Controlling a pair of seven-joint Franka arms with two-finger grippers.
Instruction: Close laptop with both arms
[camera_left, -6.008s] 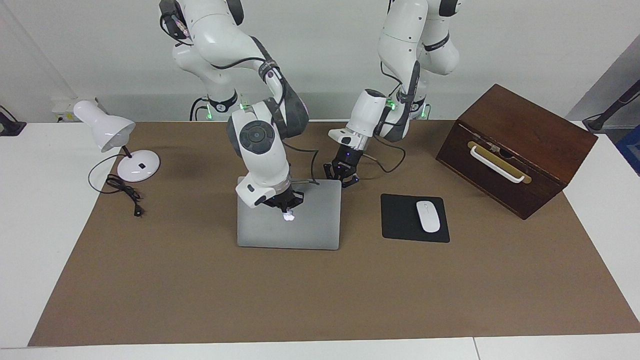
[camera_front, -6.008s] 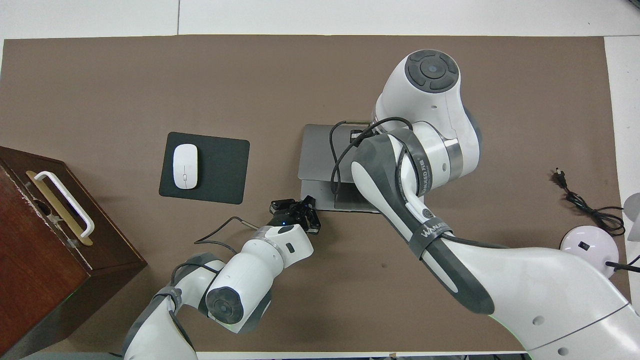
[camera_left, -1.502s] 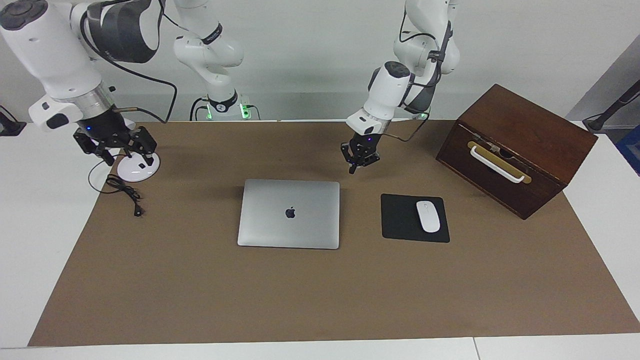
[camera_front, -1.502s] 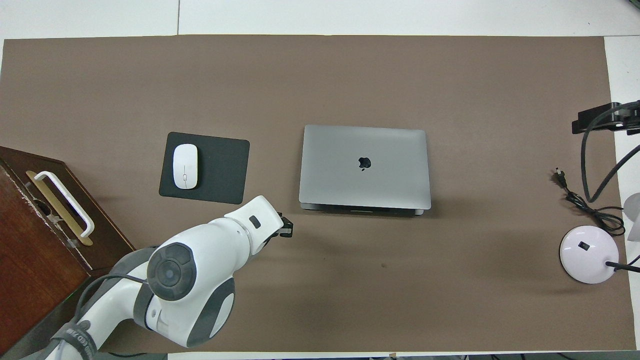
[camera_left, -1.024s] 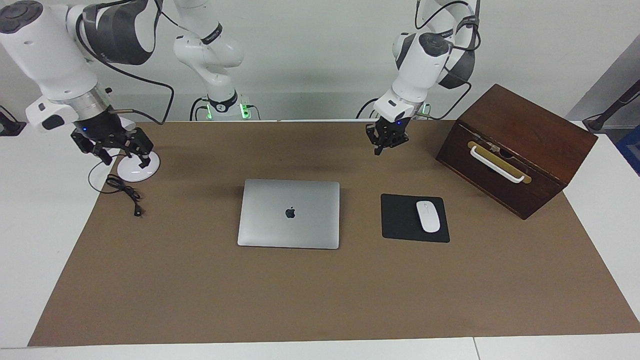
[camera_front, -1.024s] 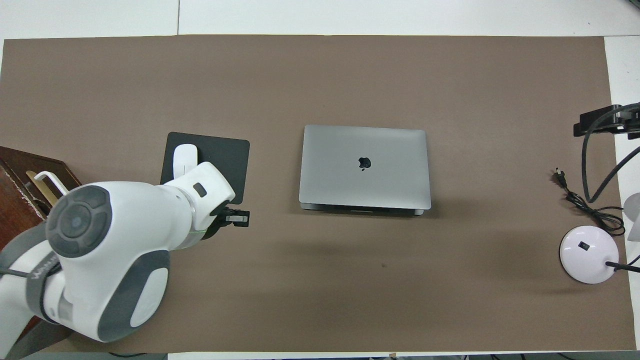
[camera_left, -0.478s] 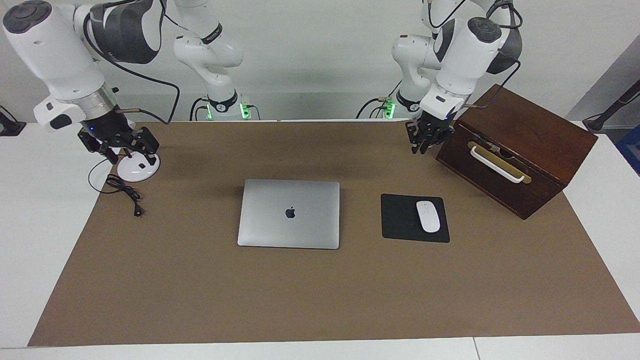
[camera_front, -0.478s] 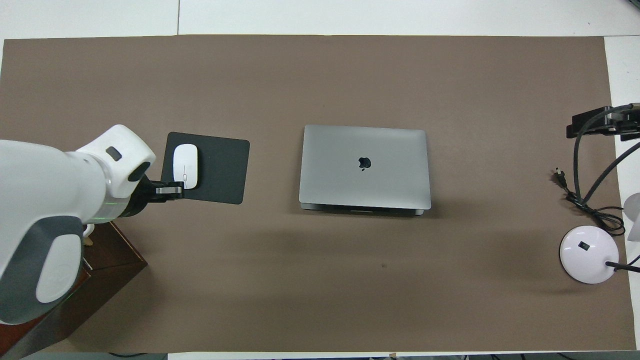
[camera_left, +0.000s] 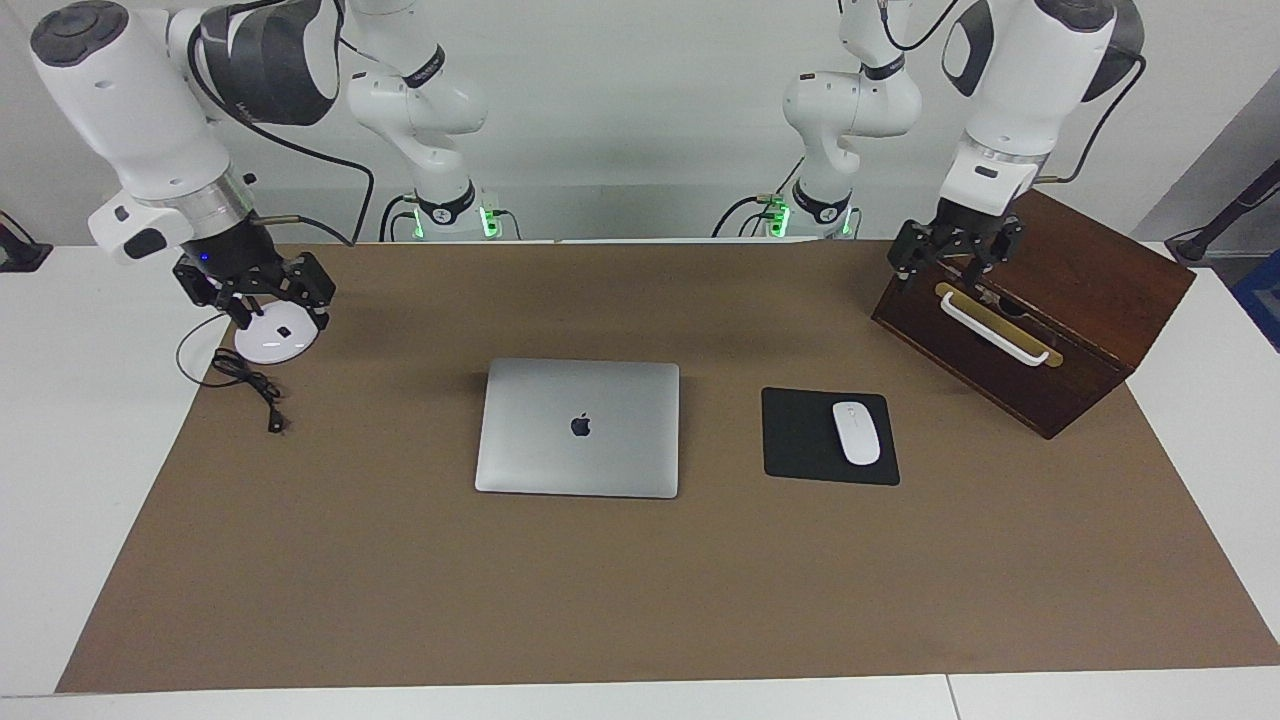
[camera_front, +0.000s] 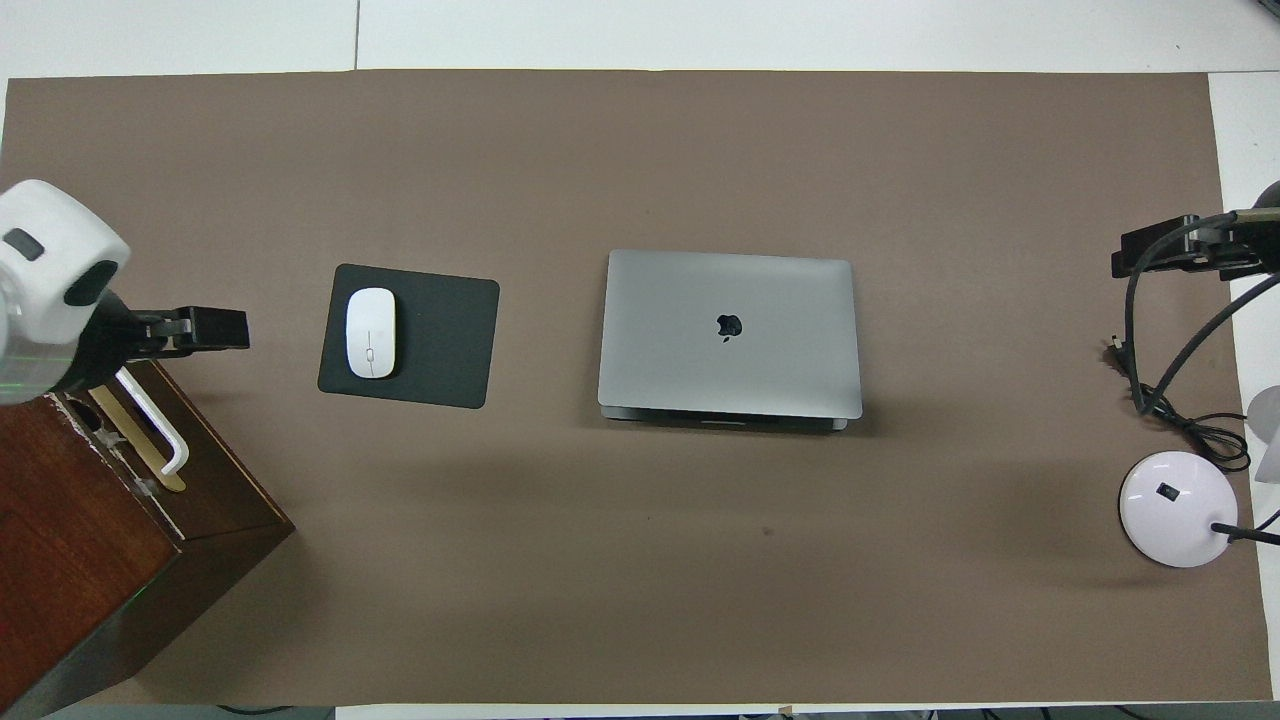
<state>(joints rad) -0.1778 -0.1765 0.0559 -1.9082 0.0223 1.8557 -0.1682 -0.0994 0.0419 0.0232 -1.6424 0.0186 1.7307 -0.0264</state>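
White table (camera_left: 60, 480) covered by a brown mat (camera_left: 640, 590) over most of its top. On the mat: closed silver laptop (camera_left: 578, 428) flat in the middle, lid up, logo showing. Beside it toward the left arm's end, black mouse pad (camera_left: 805, 440) with a white mouse (camera_left: 856, 432) on it. Dark wooden box (camera_left: 1040, 295) with a white handle at that same end, nearer the robots. At the right arm's end, white lamp base (camera_left: 275, 335) at the mat's edge, black cord (camera_left: 245, 385) trailing beside it.
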